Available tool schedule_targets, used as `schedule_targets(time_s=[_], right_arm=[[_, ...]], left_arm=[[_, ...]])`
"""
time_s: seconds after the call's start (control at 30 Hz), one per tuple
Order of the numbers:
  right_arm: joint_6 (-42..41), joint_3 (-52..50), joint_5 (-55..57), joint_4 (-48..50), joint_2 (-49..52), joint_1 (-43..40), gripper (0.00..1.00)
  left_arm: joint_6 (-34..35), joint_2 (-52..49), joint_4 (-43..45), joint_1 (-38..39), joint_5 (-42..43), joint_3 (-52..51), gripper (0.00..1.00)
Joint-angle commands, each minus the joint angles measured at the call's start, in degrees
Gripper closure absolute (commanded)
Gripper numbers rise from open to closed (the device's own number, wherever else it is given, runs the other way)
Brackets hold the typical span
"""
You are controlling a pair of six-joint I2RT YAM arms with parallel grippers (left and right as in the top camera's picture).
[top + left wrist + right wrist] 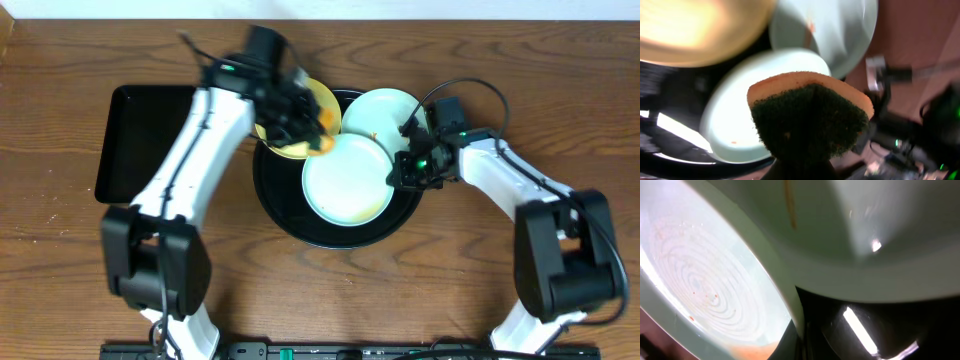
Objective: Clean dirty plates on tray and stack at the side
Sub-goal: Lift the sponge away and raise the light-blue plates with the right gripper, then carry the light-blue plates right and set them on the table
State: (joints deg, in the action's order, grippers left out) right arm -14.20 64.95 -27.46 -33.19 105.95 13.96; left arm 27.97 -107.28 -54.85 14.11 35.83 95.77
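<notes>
The round black tray (275, 205) holds three plates. A pale yellow plate (322, 98) lies at its back left, and my left gripper (300, 118) hovers over it, shut on an orange sponge (810, 85) whose green scouring face (807, 122) points at the camera. A mint-blue plate (345, 182) lies at the tray's front, with faint orange specks and an orange smear (742, 352) at its edge. My right gripper (403, 172) is shut on this plate's right rim (790, 305). The second mint-blue plate (385, 112) rests at the back right, overlapping the first, with an orange streak (789, 205).
A rectangular black tray (140, 140) lies on the wooden table (60, 250) to the left of the round tray. The right arm's cable (470, 90) loops above the back right plate. Bare wood surrounds both trays.
</notes>
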Motion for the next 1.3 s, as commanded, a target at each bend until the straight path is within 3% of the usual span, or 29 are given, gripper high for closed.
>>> schedule_targets(time_s=[0.0, 0.17, 0.37, 0.8, 1.27], right_arm=[[1.62, 0.20, 3.65, 0.24, -7.45, -0.72, 0.99], [1.62, 0.20, 14.21, 0.24, -15.82, 0.74, 0.99], [1.57, 0.20, 32.30, 0.74, -21.90, 5.62, 0.99], [1.95, 0.20, 70.58, 2.51, -23.12, 25.59, 0.99], [4.31, 0.17, 84.70, 2.12, -23.12, 35.04, 0.99]], left_arm=[[-1.40, 0.24, -0.83, -3.17, -0.92, 0.44, 0.93], [-1.42, 0.24, -2.27, -4.33, -8.28, 0.42, 0.92], [-1.40, 0.24, -2.25, -4.17, -9.79, 0.42, 0.93], [-1.40, 0.24, -2.25, -4.17, -10.03, 0.42, 0.92], [-1.40, 0.24, -2.27, -4.17, -10.03, 0.42, 0.93]])
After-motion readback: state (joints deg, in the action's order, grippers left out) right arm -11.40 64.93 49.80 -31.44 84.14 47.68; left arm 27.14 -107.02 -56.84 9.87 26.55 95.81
